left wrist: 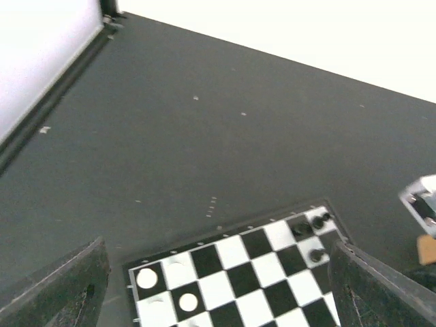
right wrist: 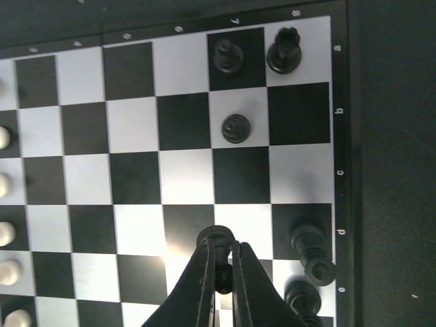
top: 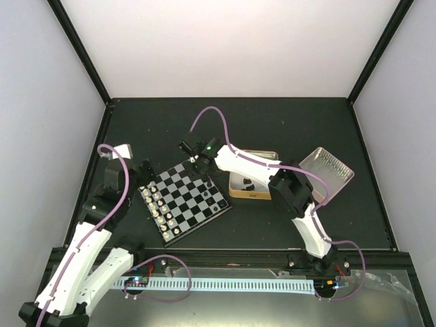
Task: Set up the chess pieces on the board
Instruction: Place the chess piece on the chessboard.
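- Seen from above, a small checkered board (top: 187, 199) lies turned at an angle on a dark table (top: 286, 129), left of centre in the frame.
- A row of white pieces (top: 161, 212) lines the board's lower left side. Only a few black pieces (top: 216, 201) stand near its right corner.
- A gold-rimmed tin (top: 235, 193) sits just right of the board, with a few small dark pieces inside.
- The right hand (right wrist: 219, 255) reaches over the upper part of the board. In its wrist view, at bottom centre, its two fingers are pinched shut around one black chess piece (right wrist: 216, 237).
- That piece hangs over a square near the board's right edge. Whether its base touches the board cannot be told.
- Two other black pieces (right wrist: 310, 251) stand just to its right, at the lower right of that view. Three more (right wrist: 236, 127) stand toward the upper right.
- The left hand (left wrist: 216, 252) is beside the board's upper left edge. Its fingers are spread wide with nothing between them.
- The step in hand appears to be setting this black piece on its square on the black side.
- The next move likely calls for lowering it until the base sits flat inside one square. Then the fingers would part a little and lift straight up.
- The close neighbours on the right leave little room, so any sideways drift could topple them.
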`<state>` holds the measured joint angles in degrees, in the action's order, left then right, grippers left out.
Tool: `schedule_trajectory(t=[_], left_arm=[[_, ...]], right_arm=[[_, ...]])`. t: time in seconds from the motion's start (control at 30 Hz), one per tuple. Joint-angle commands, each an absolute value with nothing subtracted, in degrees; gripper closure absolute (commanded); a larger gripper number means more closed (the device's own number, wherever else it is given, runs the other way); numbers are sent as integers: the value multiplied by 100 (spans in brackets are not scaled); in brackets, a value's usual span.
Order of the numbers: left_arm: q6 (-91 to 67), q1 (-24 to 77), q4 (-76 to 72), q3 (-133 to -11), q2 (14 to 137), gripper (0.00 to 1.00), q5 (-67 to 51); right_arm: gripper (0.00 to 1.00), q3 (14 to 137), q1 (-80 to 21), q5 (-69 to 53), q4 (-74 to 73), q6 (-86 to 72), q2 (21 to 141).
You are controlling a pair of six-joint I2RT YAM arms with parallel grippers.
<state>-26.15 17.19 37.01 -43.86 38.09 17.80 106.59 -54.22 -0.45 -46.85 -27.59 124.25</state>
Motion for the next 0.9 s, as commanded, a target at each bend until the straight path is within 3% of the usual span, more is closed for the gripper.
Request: schedule_trajectory(t=[0.0, 0.63, 0.87], left_arm=[[-2281, 1661, 4060, -4474, 3607, 10, 2851], [-2419, 1652, 3712, -4274, 3584, 9, 2315], [-2427, 1644, 3727, -4280, 3596, 9, 2382]], right_arm=[[99, 11032, -5427, 386, -5027, -2530, 12636], [98, 11978, -5449, 693, -5416, -2387, 13599], [91, 11977, -5457, 514, -5431, -2360, 13642]])
